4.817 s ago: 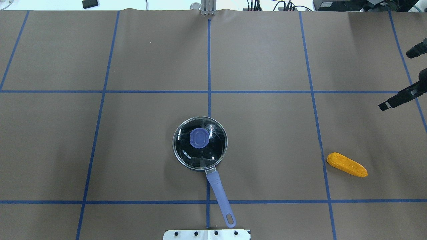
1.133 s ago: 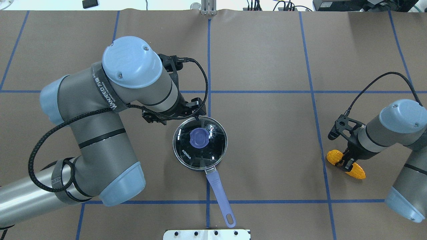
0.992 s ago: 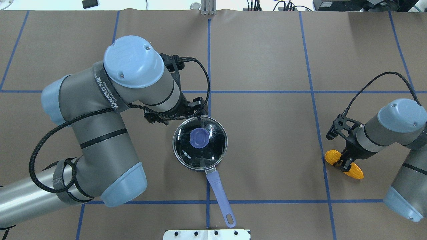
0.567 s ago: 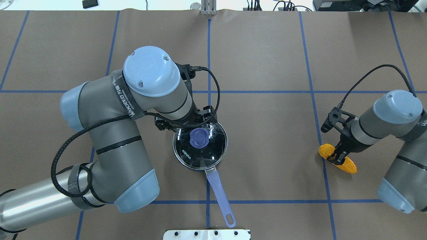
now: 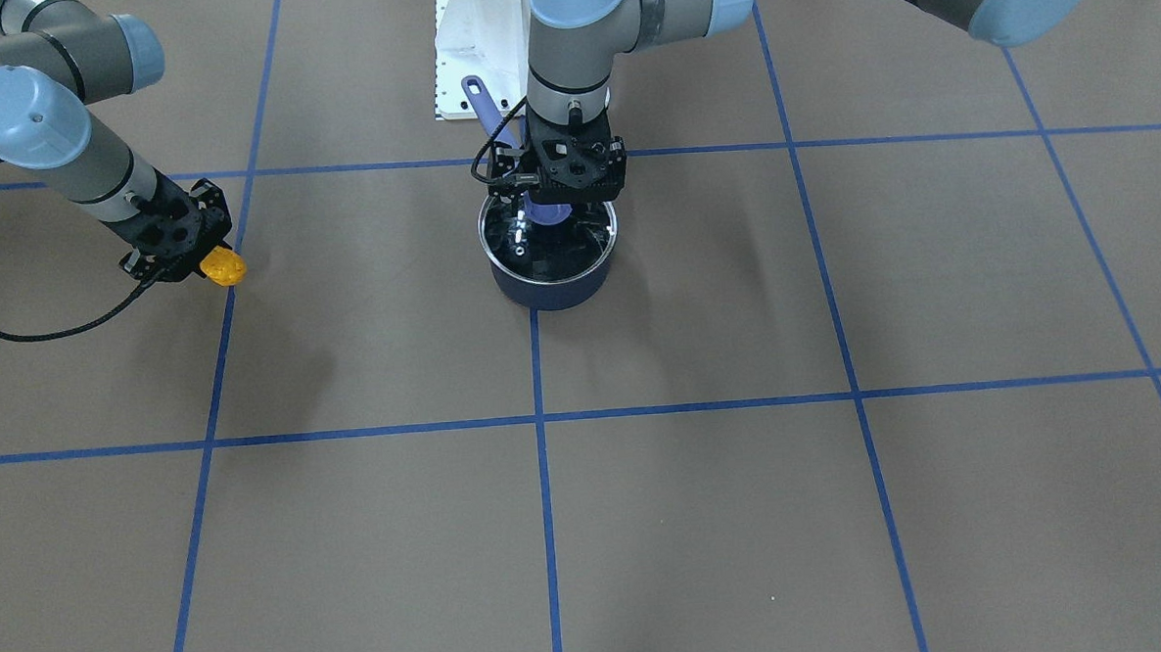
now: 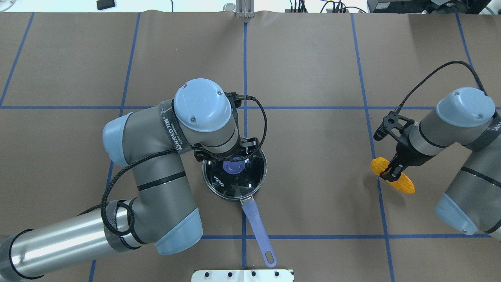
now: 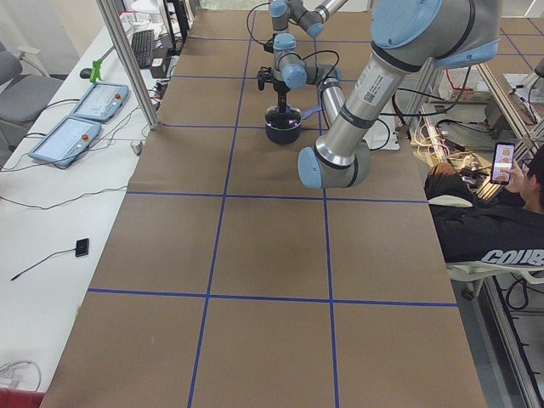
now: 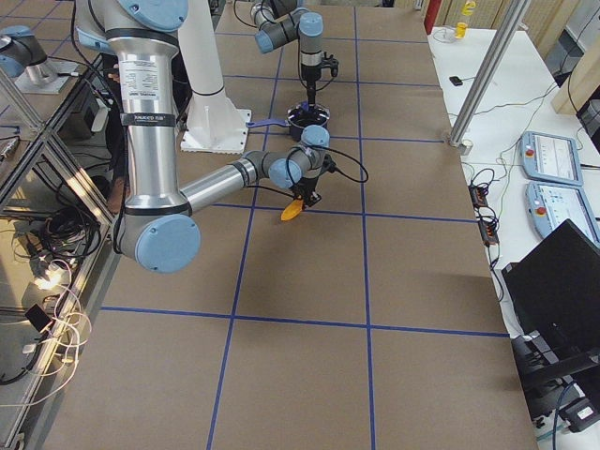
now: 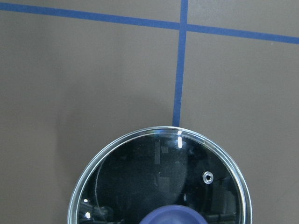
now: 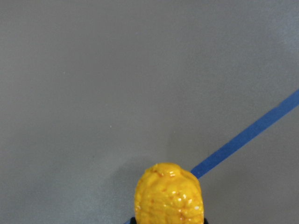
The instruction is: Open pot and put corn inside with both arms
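The navy pot (image 6: 219,186) stands at the table's middle with its glass lid (image 6: 250,178) on and its purple handle (image 6: 258,227) toward the robot. My left gripper (image 5: 551,202) hangs open just over the blue knob (image 5: 542,214), which my wrist partly hides from overhead. The left wrist view shows the lid (image 9: 159,177) and the knob's top edge (image 9: 175,215), with no fingers in it. My right gripper (image 6: 391,172) is shut on the orange-yellow corn (image 6: 403,184) and holds it a little above the table, far right of the pot. The corn's end fills the bottom of the right wrist view (image 10: 169,193).
The brown table cover carries a grid of blue tape lines (image 6: 368,117). The white base plate (image 6: 242,275) sits at the near edge behind the pot handle's tip. Monitors, cables and a seated person (image 7: 501,221) are off the table's sides.
My left arm has swung right and its gripper has come from the far left to over the knob. My right gripper closed on the corn and has lifted it up and leftward.
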You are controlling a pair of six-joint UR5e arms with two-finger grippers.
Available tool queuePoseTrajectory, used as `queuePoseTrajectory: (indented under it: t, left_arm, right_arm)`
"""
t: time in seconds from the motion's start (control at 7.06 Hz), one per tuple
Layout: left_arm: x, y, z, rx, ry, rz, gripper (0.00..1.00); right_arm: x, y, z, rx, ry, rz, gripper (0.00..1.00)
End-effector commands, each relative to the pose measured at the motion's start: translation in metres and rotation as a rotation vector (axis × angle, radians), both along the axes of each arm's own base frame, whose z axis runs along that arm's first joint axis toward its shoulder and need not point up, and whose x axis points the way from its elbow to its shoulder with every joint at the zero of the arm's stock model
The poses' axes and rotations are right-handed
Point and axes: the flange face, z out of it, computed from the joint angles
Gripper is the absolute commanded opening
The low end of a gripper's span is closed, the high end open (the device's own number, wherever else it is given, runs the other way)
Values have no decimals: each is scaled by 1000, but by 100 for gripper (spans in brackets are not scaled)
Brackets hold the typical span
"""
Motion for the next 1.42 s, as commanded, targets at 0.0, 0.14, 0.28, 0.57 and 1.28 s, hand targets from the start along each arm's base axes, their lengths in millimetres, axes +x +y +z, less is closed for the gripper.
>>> queuePoseTrajectory:
  t: [0.0, 0.14, 0.28, 0.57, 1.28]
  left_arm:
    - [13, 15, 5, 14, -13, 12, 99]
    - [15, 18, 4, 15, -12, 17, 98]
    - [15, 18, 4, 25, -14, 27, 90]
    - [14, 19, 2, 30, -8, 40, 57]
    - [-32, 15, -7, 75, 16, 29, 51]
  right_arm:
    - [1, -1, 0, -1, 0, 3, 35]
    - [2, -2, 0, -2, 1, 6, 35]
    - [3, -3, 0, -3, 0, 7, 35]
    - [3, -3, -2, -5, -6, 4, 35]
    - [-3, -11, -16, -5, -14, 11, 35]
